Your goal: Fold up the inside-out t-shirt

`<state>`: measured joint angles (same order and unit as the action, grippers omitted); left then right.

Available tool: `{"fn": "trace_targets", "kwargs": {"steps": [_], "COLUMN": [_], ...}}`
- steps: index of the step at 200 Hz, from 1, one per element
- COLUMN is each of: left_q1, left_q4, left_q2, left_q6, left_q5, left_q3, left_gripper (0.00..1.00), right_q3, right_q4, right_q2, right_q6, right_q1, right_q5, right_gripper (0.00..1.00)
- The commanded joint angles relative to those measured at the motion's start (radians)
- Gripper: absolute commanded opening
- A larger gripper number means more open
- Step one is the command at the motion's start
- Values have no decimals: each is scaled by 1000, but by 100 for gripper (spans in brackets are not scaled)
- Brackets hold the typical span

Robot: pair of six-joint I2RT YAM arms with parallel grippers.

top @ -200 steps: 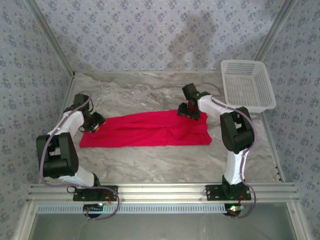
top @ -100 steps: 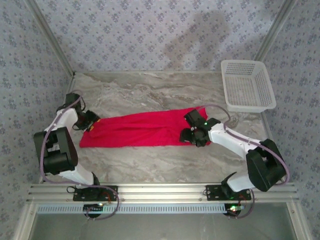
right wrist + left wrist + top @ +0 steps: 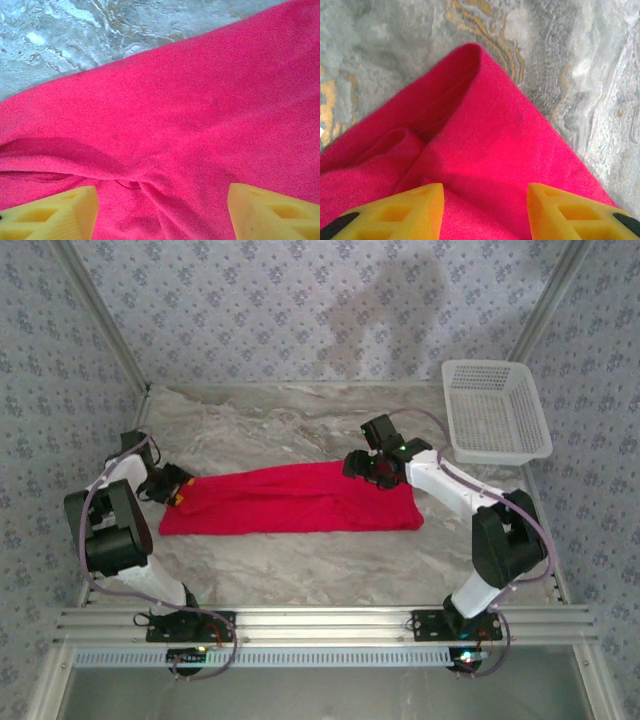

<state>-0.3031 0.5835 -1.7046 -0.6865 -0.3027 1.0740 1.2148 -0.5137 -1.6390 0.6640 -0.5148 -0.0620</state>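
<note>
Across the middle of the table [image 3: 300, 430] the t-shirt [image 3: 290, 502] lies as a long, narrow band running left to right. Its left end is just beside the left gripper [image 3: 180, 492] and its far right part is under the right gripper [image 3: 362, 466]. Judging by that shape, the lengthwise folding looks done: the sides seem brought in so that the cloth makes a strip with fairly straight long edges. The top view is too coarse to say whether the sleeves are tucked neatly inside. What seems left is the crosswise folding, bringing one end over the other to make a compact packet, and perhaps smoothing the right half, where creases cross. Both pincers stand apart and clamp nothing. In the left wrist view the yellow fingers [image 3: 405, 210] straddle a corner of the strip, with red cloth showing between and below them. In the right wrist view the fingers [image 3: 55, 215] are spread wider over the cloth. The fabric is a matte, slightly fuzzy knit in bright red. It is soft enough that the corner by the left arm ends in a rounded, rolled fold rather than a sharp crease, with a shallow pocket beside it. Under the right arm, low ridges run together into a small pucker. The tabletop is smooth, grey marbling veined with ochre. A white mesh basket [image 3: 495, 410] sits at the far right corner, well apart from the shirt.
</note>
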Motion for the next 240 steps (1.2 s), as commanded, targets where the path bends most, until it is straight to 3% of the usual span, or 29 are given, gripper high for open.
{"fn": "trace_targets", "kwargs": {"steps": [1,75,150,170,200,212,240], "left_q1": [-5,-10,-1,5,11,12,27], "left_q4": [53,165,102,70,76,91,165], "left_q2": [-10,94,-15,-49,-47,-36,-3], "left_q6": [-15,16,-7,-8,-10,-9,4], "left_q5": [13,128,88,84,90,101,137], "left_q3": [38,14,8,19,31,43,107], "left_gripper": [46,48,47,37,5,0,0], "right_q3": [24,30,22,19,13,10,-1], "right_q4": [-6,33,25,27,34,35,44], "right_q2": [-33,-76,-58,-60,-63,-70,-115], "right_q6": [-23,-6,-6,-2,2,0,4], "right_q1": [4,16,37,39,37,35,30], "right_q5": [-50,-110,-120,-123,-125,-116,-117], "right_gripper": [71,71,71,71,71,70,69]}}
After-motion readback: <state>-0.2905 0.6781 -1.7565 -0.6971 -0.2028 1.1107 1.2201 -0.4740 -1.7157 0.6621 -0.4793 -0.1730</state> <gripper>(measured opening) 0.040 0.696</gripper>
